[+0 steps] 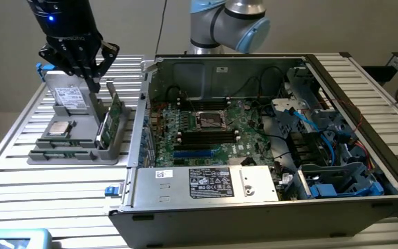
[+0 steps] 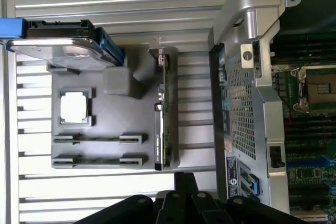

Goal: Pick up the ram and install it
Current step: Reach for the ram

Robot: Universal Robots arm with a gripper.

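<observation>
Two thin ram sticks [image 2: 100,139] lie edge-up in the narrow slots of a grey holder tray [image 2: 121,82]; in the exterior view the ram [image 1: 62,154] sits at the tray's [image 1: 74,158] near end. My gripper [image 1: 93,82] hangs above the tray's right side, beside the upright green card, well apart from the ram. Its dark fingers [image 2: 181,182] meet at a point, shut with nothing in them. The motherboard [image 1: 206,122] lies in the open computer case, with long black slots [image 1: 206,136] near the processor socket.
The tray also carries a hard drive [image 1: 69,97], a processor chip [image 1: 59,128] and one upright green card [image 1: 116,111]. The case's metal side wall [image 2: 247,77] stands between tray and motherboard. Cables and blue drive brackets [image 1: 337,181] crowd the case at the exterior view's right.
</observation>
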